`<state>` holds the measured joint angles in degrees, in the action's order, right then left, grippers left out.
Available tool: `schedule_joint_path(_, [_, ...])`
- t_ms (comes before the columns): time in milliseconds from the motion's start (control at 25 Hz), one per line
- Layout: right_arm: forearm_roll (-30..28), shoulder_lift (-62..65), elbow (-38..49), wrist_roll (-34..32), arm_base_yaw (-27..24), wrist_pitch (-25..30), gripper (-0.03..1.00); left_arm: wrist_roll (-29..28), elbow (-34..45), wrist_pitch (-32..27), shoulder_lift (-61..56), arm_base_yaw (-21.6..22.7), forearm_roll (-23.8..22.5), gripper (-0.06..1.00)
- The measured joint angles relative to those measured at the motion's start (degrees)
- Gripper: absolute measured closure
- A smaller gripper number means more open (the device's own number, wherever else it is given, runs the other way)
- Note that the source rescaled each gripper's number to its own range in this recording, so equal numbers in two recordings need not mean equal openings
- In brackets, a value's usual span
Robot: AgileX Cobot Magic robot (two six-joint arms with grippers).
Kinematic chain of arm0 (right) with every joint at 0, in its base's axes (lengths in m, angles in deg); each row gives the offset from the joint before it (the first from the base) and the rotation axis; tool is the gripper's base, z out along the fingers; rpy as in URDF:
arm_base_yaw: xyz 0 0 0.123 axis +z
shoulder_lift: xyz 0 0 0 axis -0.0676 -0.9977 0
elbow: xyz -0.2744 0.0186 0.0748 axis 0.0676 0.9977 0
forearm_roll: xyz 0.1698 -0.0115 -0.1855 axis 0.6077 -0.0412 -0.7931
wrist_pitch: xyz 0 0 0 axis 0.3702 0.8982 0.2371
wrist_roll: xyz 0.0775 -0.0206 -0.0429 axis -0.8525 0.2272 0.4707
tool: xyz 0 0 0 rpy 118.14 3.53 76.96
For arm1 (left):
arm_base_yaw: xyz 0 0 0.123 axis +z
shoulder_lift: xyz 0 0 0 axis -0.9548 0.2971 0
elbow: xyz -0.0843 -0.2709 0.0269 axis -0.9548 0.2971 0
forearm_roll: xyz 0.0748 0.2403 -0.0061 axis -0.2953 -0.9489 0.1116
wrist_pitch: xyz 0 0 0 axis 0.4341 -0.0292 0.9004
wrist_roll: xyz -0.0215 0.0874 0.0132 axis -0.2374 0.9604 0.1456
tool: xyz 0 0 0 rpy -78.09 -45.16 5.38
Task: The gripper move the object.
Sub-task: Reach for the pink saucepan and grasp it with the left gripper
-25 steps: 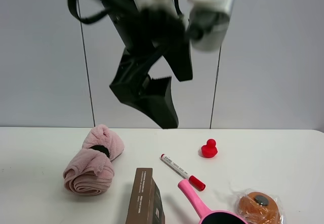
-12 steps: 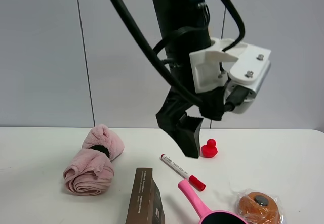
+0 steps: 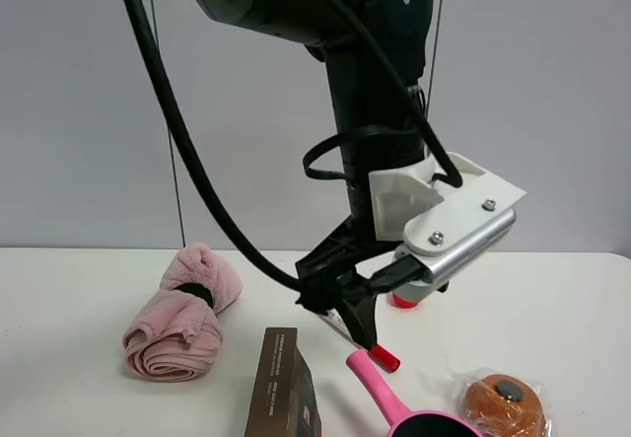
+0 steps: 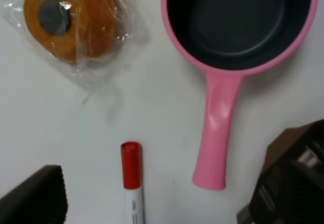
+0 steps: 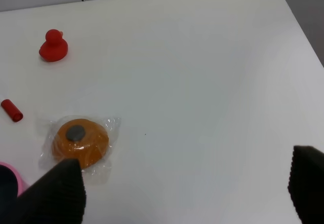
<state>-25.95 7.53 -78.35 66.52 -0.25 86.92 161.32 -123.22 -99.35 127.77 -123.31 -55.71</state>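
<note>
Furthest left, the rolled towel (image 3: 182, 314) and then the brown box (image 3: 284, 388) lie out of my line. My left gripper (image 3: 353, 309) hangs with jaws wide over the marker (image 3: 383, 360), pitched down, I judge to straddle the handle of the pink saucepan (image 4: 238, 21). The pan sits low at the near edge of the table (image 3: 552, 299), just beside the wrapped bun (image 3: 505, 404). The right gripper (image 5: 182, 198) is also spread wide and holds nothing.

pink saucepan (image 3: 422, 423) cut off at high view's lower edge, brown box (image 3: 283, 388) likewise, red duck (image 3: 399, 302) mostly behind left claw (image 3: 353, 321)
</note>
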Motion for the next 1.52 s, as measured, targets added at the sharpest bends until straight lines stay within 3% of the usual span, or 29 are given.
schedule_joint_path(240, [0.0, 0.0, 0.0, 0.0, 0.0, 0.0, -0.03, 4.11, -0.07, 0.31, 3.76, 0.47, -2.22, -0.01])
schedule_joint_path(400, [0.0, 0.0, 0.0, 0.0, 0.0, 0.0, -0.03, 10.6, -0.22, 0.31, 4.01, 0.47, -1.69, -0.01])
schedule_joint_path(560, [0.0, 0.0, 0.0, 0.0, 0.0, 0.0, -0.03, 12.23, -0.33, 0.31, 4.92, 0.47, -1.53, -0.01])
schedule_joint_path(720, [0.0, 0.0, 0.0, 0.0, 0.0, 0.0, -0.03, 11.83, -0.33, 0.59, 7.03, 0.47, -0.82, -0.01])
schedule_joint_path(960, [0.0, 0.0, 0.0, 0.0, 0.0, 0.0, -0.03, 6.51, -0.18, 2.35, 9.2, 0.47, -0.75, -0.01])
schedule_joint_path(1520, [0.0, 0.0, 0.0, 0.0, 0.0, 0.0, -0.03, 6.61, 4.29, 6.53, 9.32, 0.19, -0.26, 0.04])
